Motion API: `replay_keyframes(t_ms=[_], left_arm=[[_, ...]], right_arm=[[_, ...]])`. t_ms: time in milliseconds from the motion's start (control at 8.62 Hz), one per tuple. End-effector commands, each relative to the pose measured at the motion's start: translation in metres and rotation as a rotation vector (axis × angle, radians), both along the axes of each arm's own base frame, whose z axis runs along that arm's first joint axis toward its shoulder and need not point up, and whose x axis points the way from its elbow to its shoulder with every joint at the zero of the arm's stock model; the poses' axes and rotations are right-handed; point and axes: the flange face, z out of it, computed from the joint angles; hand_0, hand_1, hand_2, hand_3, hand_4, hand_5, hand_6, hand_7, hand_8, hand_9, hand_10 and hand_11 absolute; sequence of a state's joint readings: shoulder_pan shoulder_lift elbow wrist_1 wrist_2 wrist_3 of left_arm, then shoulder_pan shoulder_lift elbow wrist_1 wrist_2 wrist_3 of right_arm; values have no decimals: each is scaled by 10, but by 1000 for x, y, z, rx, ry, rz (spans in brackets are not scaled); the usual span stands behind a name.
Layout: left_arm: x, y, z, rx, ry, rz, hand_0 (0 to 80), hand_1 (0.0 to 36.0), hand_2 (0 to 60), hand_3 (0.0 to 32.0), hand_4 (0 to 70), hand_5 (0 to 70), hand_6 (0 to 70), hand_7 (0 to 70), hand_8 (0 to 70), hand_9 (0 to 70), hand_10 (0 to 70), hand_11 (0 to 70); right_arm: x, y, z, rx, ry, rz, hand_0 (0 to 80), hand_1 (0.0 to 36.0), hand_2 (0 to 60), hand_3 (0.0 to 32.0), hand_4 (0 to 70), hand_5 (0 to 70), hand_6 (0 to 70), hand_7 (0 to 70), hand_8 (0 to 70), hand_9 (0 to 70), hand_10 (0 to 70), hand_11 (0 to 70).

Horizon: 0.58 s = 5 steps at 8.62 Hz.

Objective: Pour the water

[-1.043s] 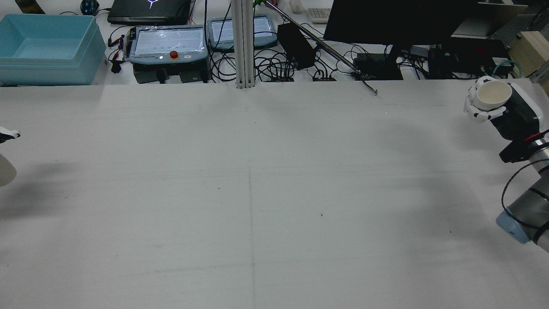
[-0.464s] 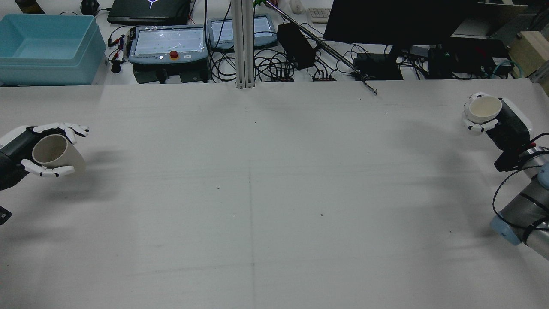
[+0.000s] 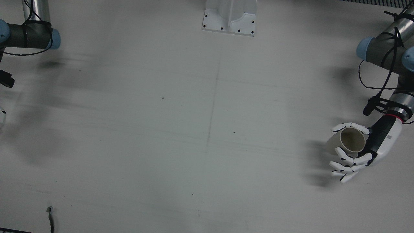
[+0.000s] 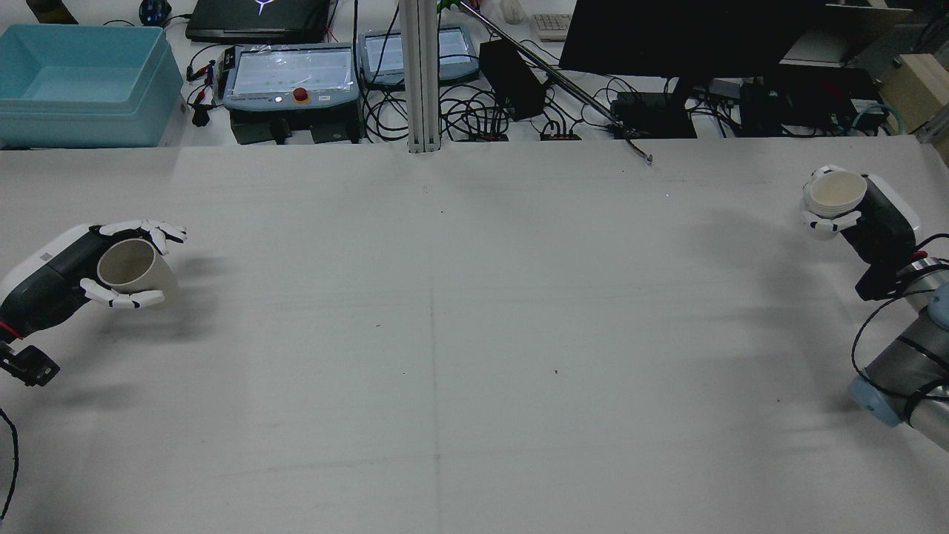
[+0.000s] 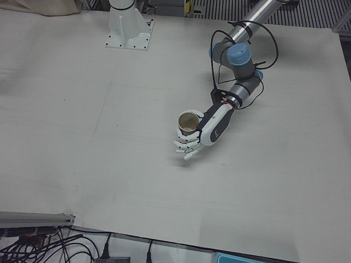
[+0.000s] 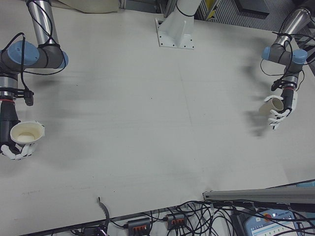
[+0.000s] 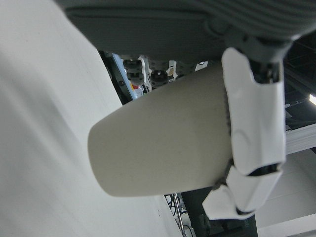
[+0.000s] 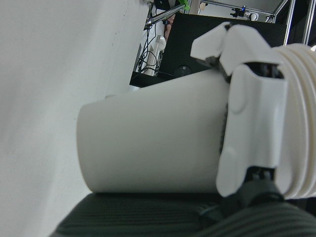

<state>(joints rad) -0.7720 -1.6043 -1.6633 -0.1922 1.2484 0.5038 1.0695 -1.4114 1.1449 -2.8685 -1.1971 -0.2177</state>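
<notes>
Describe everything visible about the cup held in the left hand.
The plain off-white paper-like cup is a smooth tapered cylinder with no handle, lid or print. The left hand grips it, white fingers wrapping its wall near the rim. It is about upright, its open mouth facing up, its narrower base down toward the white table. It seems held clear of the table, with a shadow beside it. The dim interior shows no visible water.

White table [image 4: 474, 334], faint seam lines, few dark specks.
</notes>
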Motion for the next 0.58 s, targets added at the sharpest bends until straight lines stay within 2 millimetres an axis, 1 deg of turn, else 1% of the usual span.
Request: replay_keyframes(t_ms=[0,116,232,348,464], left_arm=[[15,8,41,-32,-39,17,610,268,478,0,620,700,250,338,197,193,57,98],[17,10,54,-40,-44,23,610,260,449,0,599,700,246,329,196,189,55,96],[14,12,58,-46,-48,22,603,251,436,0,592,700,243,325,195,190,55,95],[12,14,61,-51,-50,24,603,239,385,0,589,700,245,322,196,189,53,91],[12,15,64,-65,-66,28,579,174,186,0,550,700,229,308,191,180,43,74]], right_arm=[[-1,1,0,0,3,-3,607,212,410,0,343,700,699,700,700,700,475,676],[0,1,0,0,2,-1,608,214,410,0,343,700,699,700,700,700,474,674],[1,0,-1,2,-1,0,610,215,412,0,343,700,698,700,700,700,473,673],[1,0,-1,2,-1,0,617,220,410,0,342,700,696,700,700,700,470,670],[1,0,-2,4,-2,0,617,222,413,0,342,700,695,700,700,700,468,668]])
